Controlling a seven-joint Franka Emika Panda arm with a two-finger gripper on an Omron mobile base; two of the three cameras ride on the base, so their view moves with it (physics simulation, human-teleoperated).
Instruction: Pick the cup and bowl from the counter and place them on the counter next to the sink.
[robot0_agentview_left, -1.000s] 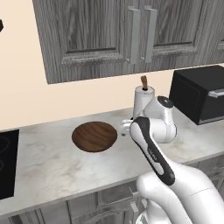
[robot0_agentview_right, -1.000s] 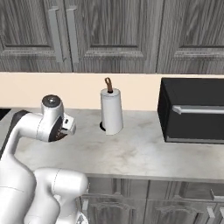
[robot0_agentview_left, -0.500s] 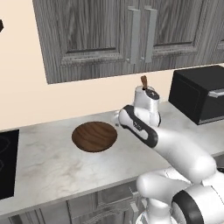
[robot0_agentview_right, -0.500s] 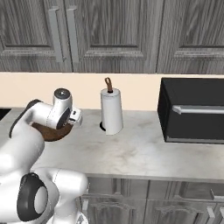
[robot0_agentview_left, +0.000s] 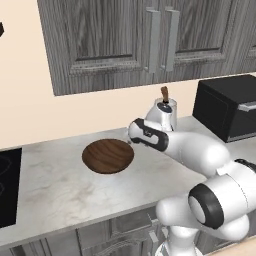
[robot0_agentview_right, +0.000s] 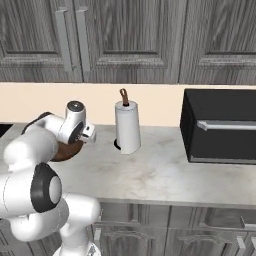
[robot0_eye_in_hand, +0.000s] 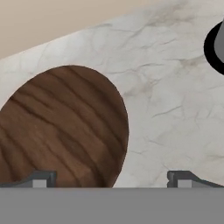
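The bowl (robot0_agentview_left: 108, 156) sits on the table (robot0_agentview_left: 60, 190), a shallow dark brown dish with wood grain, upright and with nothing inside it. In the left base view it lies between the black cooktop (robot0_agentview_left: 9, 185) at the left edge and the white canister (robot0_agentview_left: 165, 114) with a brown stick, which stands near the back wall. The black toaster (robot0_agentview_left: 227, 106) stands further right, well apart from the bowl.

The arm reaches forward over the table, and its hand hangs just beside the bowl's right rim, between bowl and canister. In the right base view the bowl (robot0_agentview_right: 67, 149) is mostly hidden behind the white wrist; only a brown edge shows below it. The canister (robot0_agentview_right: 127, 126) stands just to the right of the hand there, and the toaster (robot0_agentview_right: 220, 126) fills the right side.

In the hand view the fingers (robot0_eye_in_hand: 110, 179) stand wide open, holding nothing. One fingertip (robot0_eye_in_hand: 41, 178) lies over the bowl (robot0_eye_in_hand: 61, 127), the other over bare marbled table (robot0_eye_in_hand: 175, 109); the bowl's rim passes between them. Whether the fingertips touch bowl or table cannot be told. A dark round base shows at the upper right edge of that view.

Dark grey wood cabinets (robot0_agentview_left: 130, 40) hang above.
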